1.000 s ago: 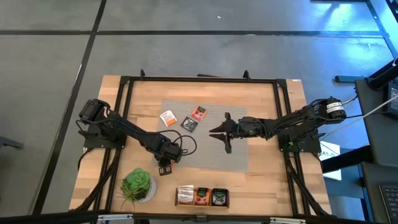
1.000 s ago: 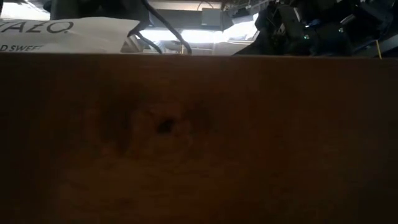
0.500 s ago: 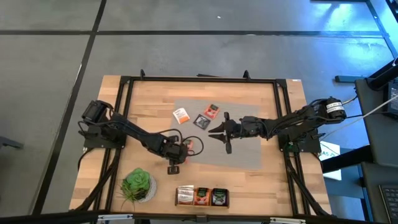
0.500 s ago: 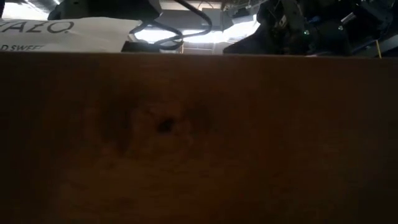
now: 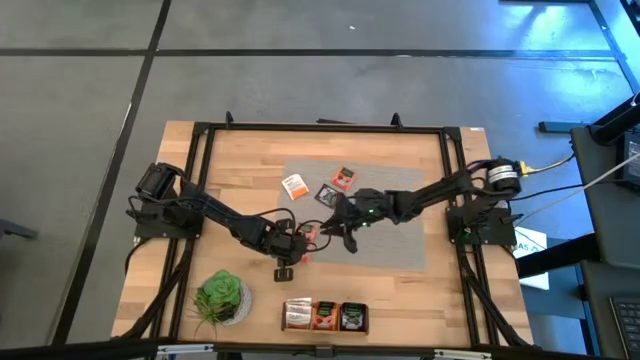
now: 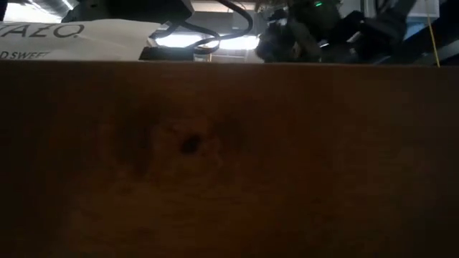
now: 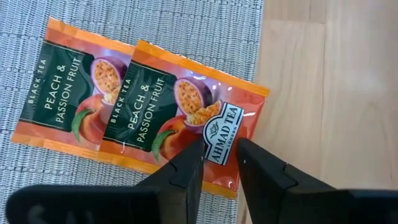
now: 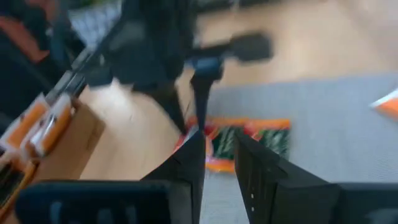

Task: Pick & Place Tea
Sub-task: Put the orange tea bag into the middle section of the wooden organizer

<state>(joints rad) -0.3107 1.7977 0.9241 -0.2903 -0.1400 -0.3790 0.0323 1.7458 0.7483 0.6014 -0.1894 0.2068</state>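
Two orange tea sachets [image 7: 143,99] lie overlapping and flat at the left edge of the grey mat [image 5: 390,240]. The corner of the upper one [image 7: 180,115] reaches over onto the wood. My left gripper [image 7: 221,163] stands open right over that sachet's logo end; in the high view it [image 5: 303,240] is at the mat's near-left corner. My right gripper [image 8: 219,155] is open and points at the same pair [image 8: 249,140] from the table's right, close to it [image 5: 330,232]. Three more sachets [image 5: 320,186] lie on the mat's far part. My left gripper comes steeply down from the table's left. Its fingertips [image 7: 193,158] stand on either side of the logo end [image 7: 221,134] of the upper orange sachet. I cannot tell whether they touch it. The sachet lies flat on the mat's edge.
A small box [image 5: 325,316] with three rows of sachets stands at the near edge, a green potted plant [image 5: 220,298] to its left. A dark frame [image 5: 320,128] runs around the table. A brown wall [image 6: 229,158] fills the low view, a white sachet [image 6: 72,36] above it.
The grey mat has slid toward the table's right edge, carrying the three far sachets. My left gripper has moved right along with it, with the orange pair at the mat's edge. My right gripper has reached left and down toward that pair.
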